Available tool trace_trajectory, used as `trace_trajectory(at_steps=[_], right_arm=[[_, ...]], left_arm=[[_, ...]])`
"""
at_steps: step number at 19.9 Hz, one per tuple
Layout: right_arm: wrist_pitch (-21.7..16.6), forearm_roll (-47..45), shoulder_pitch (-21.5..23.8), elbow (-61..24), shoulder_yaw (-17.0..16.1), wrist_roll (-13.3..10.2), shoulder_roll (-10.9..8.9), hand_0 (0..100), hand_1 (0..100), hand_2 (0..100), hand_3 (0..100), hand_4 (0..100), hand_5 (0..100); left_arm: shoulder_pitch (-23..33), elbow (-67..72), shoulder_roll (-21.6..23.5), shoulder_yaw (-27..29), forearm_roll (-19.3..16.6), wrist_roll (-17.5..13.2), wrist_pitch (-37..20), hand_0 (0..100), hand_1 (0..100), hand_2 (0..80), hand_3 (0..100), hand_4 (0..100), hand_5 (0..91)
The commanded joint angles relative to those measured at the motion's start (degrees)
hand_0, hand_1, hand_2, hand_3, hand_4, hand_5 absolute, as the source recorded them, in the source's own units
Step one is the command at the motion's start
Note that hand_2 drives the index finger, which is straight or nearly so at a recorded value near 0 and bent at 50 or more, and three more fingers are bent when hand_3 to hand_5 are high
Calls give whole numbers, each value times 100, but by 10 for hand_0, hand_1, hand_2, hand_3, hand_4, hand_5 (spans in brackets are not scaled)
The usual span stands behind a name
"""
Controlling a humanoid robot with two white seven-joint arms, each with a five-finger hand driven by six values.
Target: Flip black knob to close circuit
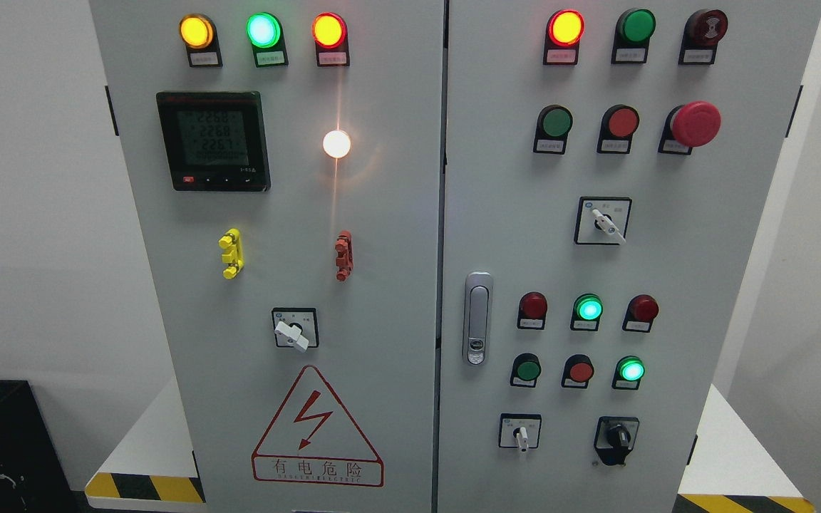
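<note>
Hands unseen; black knob (618, 436) near door's (724, 285) lower edge.

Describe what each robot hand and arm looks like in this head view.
Neither robot hand nor arm shows in this view, so their colours, shapes, cables and markings cannot be described. The frame holds the grey control cabinet, with the black knob at its lower right untouched.
</note>
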Motion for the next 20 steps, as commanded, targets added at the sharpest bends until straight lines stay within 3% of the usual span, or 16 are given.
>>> trace_trajectory(at_steps=[1,9,20], right_arm=[[141,523,-21,-1816,12,-206,7,0,56,736,891,776,775],[817,1112,-38,-2800,197,-364,15,0,63,835,982,867,901],[1029,2220,-328,-3539,197,-329,15,0,0,883,1000,920,959]], left_arm=[[132,-176,0,0,3,-4,3,120,556,0,0,0,0],[132,-176,0,0,-6,-4,3,120,556,0,0,0,0],[132,-176,0,0,3,-4,3,120,556,0,0,0,0]])
